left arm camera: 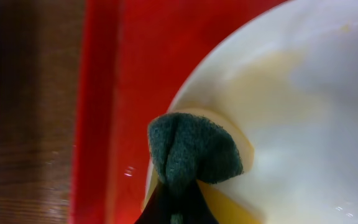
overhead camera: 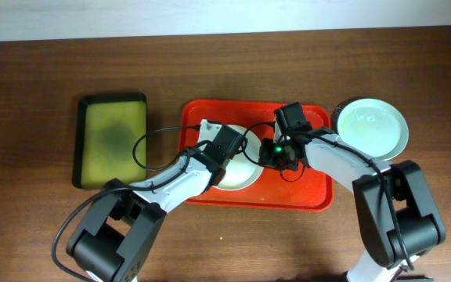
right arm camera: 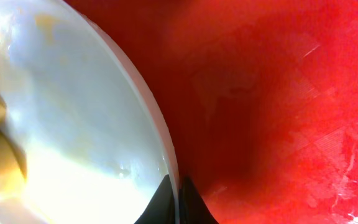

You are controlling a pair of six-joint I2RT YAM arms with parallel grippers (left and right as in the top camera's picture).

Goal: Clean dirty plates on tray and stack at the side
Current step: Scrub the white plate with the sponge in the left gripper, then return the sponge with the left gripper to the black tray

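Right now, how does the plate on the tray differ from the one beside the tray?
The tray plate has yellow smears; the side plate shows none. The tray plate is under the left gripper's sponge, its rim in the right gripper's jaws; the side plate is untouched. Both are round, pale, shallow.

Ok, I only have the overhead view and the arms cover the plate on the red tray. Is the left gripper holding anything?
Observer: Yes. The left gripper is shut on a green sponge, which is pressed on the plate just inside its rim.
Operator: And the right one?
Observer: The right gripper pinches the plate's rim, one finger on either side.
Operator: Is the plate clean?
Observer: No, yellow smears show on its surface.
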